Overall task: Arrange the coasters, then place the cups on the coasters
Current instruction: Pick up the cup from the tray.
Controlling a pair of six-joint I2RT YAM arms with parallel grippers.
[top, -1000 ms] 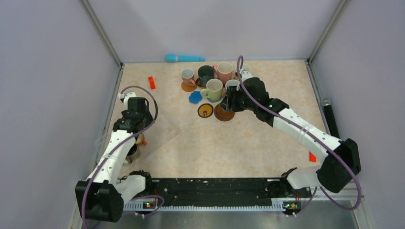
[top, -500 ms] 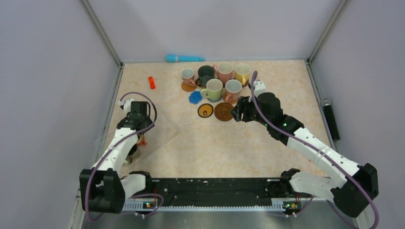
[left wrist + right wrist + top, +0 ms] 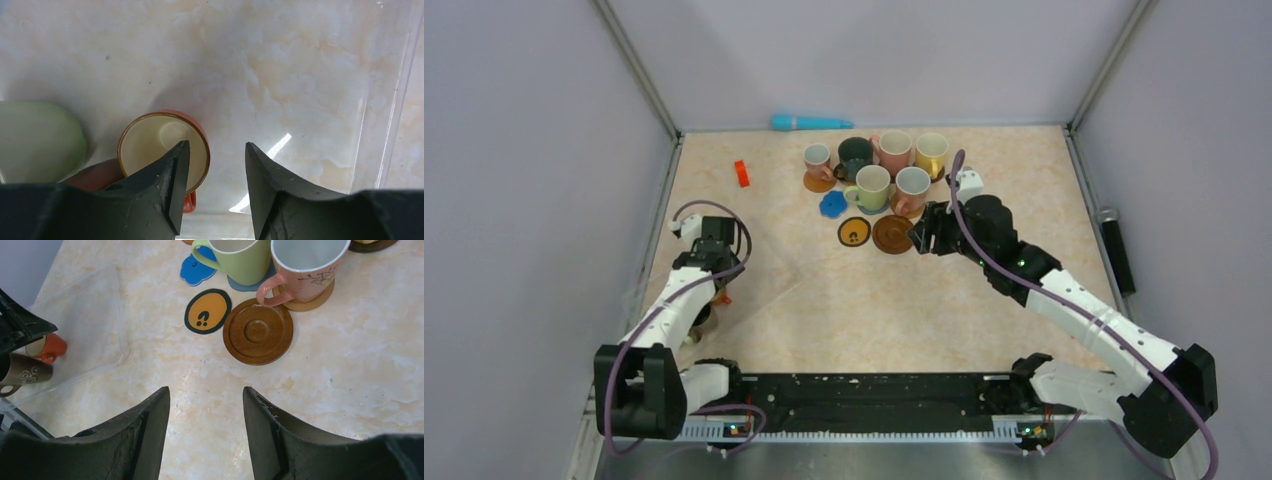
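Note:
Several cups cluster at the back: a small pink cup (image 3: pixel 817 157), black (image 3: pixel 855 152), pink (image 3: pixel 894 150), yellow (image 3: pixel 931 152), a green cup (image 3: pixel 871 187) on a grey-blue coaster (image 3: pixel 245 285), and a third pink cup (image 3: pixel 912 187) on a tan coaster (image 3: pixel 310 302). The blue scalloped coaster (image 3: pixel 832 204), black-rimmed orange coaster (image 3: pixel 854 231) and dark brown coaster (image 3: pixel 892 234) lie bare. My right gripper (image 3: pixel 919 238) hangs open beside the dark brown coaster. My left gripper (image 3: pixel 216 145) is open, its jaws straddling the rim of an orange cup (image 3: pixel 162 150). A brown cup (image 3: pixel 25 371) lies next to the orange one.
The orange and brown cups sit in a clear plastic tray (image 3: pixel 85 325) at the left wall. A teal pen-shaped object (image 3: pixel 809 122) lies at the back wall, a red block (image 3: pixel 742 173) at back left, and a black microphone (image 3: pixel 1114 250) along the right wall.
My right gripper has drawn back from the pink cup, which now stands alone on its tan coaster. My left gripper has moved nearer onto the orange cup, jaws narrowing.

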